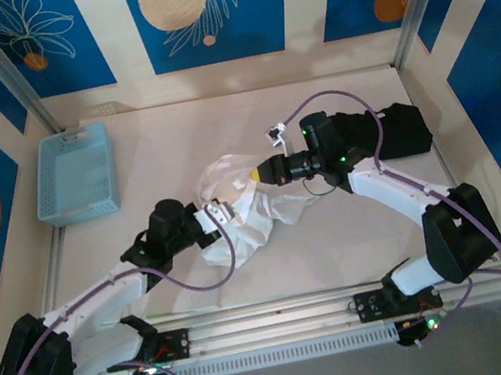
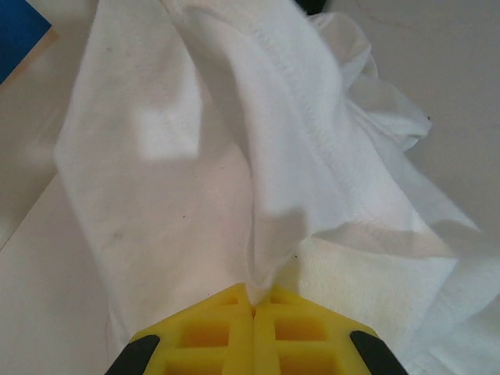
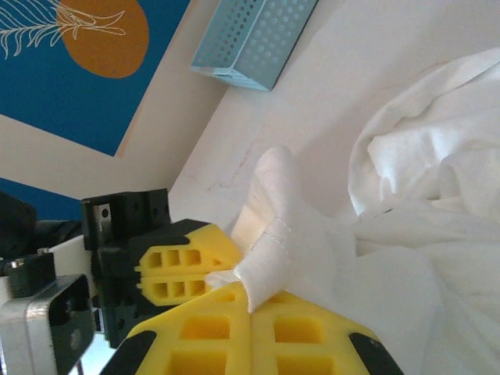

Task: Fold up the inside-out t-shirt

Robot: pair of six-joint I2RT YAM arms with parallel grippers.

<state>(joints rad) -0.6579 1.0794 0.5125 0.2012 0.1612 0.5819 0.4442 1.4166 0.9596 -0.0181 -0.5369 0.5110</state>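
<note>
— Where did the t-shirt (image 1: 255, 224) lie?

— In a loose heap at the middle of the table (image 1: 339, 249), well apart from the blue basket (image 1: 75, 173) at the far left. A black folded garment (image 1: 403, 129) sat at the far right, partly covered by the right arm.

— And the grippers?

— Both were at the heap. The left gripper (image 1: 226, 213) had clamped its yellow fingers on the near-left side; from its wrist camera the cloth (image 2: 234, 156) rose straight out of the seam between the pressed-together fingers (image 2: 211, 332). The right gripper (image 1: 260, 174) had clamped the far side, and a stitched hem stood pinched between its fingers (image 3: 207, 348). From the right wrist camera, the left gripper (image 3: 228, 269) showed just beside that hem, the rest of the shirt (image 3: 426, 234) spilling off to the right.

— What was hard to make out?

— Sleeves and collar were lost in the folds — I couldn't tell which edge either gripper held.

— How did it look?

— White, thin, crumpled, with light showing through a lifted layer.
</note>
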